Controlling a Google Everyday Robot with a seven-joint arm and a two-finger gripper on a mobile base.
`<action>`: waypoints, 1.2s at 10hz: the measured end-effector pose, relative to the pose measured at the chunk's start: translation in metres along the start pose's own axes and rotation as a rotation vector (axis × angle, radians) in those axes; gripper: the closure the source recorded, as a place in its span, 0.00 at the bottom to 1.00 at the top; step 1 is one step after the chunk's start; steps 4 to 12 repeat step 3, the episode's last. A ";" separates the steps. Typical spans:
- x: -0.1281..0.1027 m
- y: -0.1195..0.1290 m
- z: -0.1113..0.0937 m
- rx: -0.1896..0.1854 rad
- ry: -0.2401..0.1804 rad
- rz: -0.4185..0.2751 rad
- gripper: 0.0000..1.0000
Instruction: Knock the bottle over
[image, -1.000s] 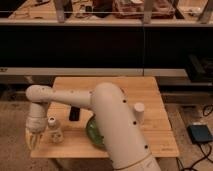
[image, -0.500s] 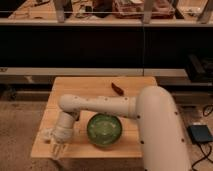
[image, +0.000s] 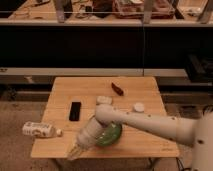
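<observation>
The bottle (image: 38, 130) is pale with a cream label and a white cap. It lies on its side at the left edge of the wooden table (image: 145, 145), its cap pointing right and its base past the table's edge. My gripper (image: 74, 150) hangs low at the table's front edge, to the right of the bottle and apart from it. My white arm (image: 145, 122) reaches in from the right across the table's front.
A black phone (image: 75, 110) lies left of centre. A green bowl (image: 111, 135) sits under my forearm. An upside-down white cup (image: 138, 107), a small white object (image: 104, 100) and a dark red object (image: 117, 89) lie farther back. Dark shelving stands behind the table.
The bottle stood upright near the front left corner; now it lies on its side at the left edge. My arm and gripper have swung right along the front edge.
</observation>
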 end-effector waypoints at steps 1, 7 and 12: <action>-0.008 0.007 -0.012 0.076 0.067 0.046 0.73; -0.014 0.012 -0.021 0.135 0.121 0.082 0.60; -0.014 0.012 -0.021 0.135 0.121 0.082 0.60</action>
